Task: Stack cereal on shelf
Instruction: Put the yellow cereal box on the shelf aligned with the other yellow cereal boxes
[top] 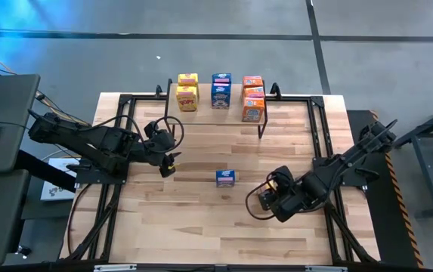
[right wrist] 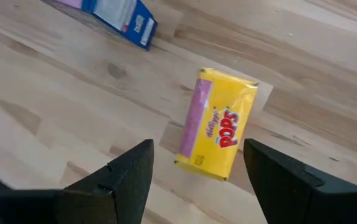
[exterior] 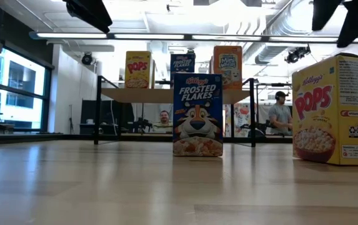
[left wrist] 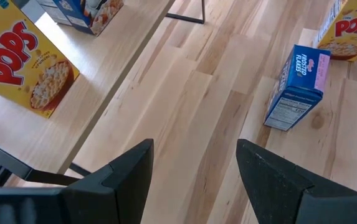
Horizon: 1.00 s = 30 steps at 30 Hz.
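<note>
Wooden table (top: 201, 219) is carrying the shelf (top: 220, 113), a blue cereal box (top: 226, 177) and a yellow one (right wrist: 218, 124).

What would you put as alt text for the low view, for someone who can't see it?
A blue Frosted Flakes box stands upright mid-table, with a yellow Pops box upright nearer the camera at the right edge. Behind them, the shelf carries more yellow, blue and orange cereal boxes; people show in the room beyond.
</note>
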{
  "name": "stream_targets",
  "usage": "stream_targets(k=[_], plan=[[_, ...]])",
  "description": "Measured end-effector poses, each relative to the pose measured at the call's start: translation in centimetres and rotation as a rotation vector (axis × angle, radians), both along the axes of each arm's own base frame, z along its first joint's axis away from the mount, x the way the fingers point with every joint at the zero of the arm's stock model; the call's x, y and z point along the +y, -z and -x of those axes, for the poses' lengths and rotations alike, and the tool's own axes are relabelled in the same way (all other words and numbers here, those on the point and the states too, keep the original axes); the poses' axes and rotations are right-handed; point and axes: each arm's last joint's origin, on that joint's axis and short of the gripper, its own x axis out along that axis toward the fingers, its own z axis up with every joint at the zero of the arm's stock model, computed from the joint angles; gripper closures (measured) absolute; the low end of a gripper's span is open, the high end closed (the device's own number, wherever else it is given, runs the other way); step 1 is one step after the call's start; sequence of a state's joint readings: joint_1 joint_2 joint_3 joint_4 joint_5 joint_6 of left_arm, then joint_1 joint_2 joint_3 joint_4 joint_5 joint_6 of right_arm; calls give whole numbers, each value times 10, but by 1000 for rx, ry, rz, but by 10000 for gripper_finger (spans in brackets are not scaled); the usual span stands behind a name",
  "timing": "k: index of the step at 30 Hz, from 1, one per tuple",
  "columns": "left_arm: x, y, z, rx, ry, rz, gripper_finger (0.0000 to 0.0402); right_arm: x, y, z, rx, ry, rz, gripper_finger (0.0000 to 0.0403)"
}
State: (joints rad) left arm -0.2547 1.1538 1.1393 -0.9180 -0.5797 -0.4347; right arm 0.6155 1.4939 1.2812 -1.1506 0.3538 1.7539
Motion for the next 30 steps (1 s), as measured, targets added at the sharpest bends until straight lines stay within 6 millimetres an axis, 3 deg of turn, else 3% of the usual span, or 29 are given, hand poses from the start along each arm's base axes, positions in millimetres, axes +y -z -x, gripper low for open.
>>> stream_targets(k=[19,30], plan=[[0,0,0,0,0,0,181,3,28,-10,63,76,22,160],[0,0,0,0,0,0,181,-5,49,-11,86,98,14,106]])
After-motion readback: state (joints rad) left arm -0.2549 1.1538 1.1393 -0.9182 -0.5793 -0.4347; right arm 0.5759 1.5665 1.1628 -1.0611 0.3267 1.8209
